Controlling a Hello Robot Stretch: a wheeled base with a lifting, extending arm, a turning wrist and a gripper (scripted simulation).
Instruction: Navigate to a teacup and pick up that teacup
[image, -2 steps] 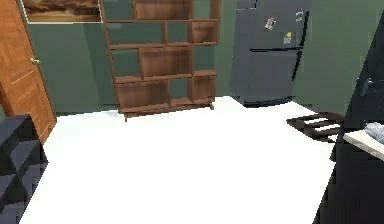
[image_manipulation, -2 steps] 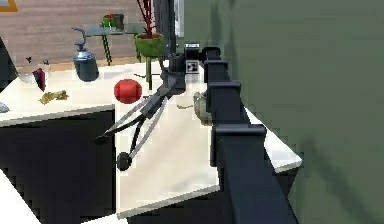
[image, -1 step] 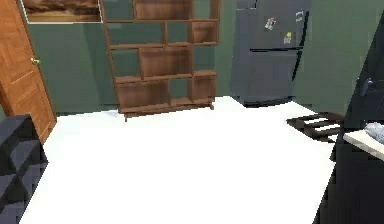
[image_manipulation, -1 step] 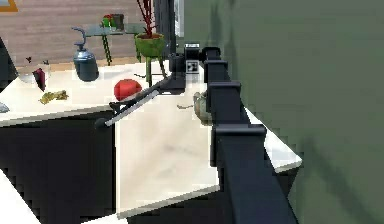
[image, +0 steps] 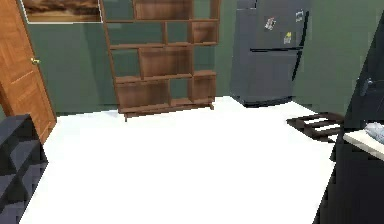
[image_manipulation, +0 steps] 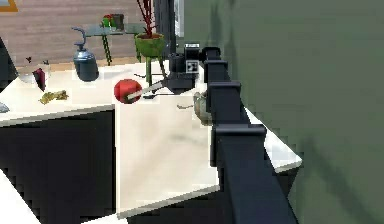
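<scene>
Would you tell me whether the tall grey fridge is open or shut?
Shut: both doors of the tall grey fridge sit flush, no interior showing.

Arm (image_manipulation: 240, 150) is hiding part of a small pale thing (image_manipulation: 200, 104) on the table (image_manipulation: 160, 170), too small to name; top edge is cutting off plant (image_manipulation: 150, 42).
</scene>
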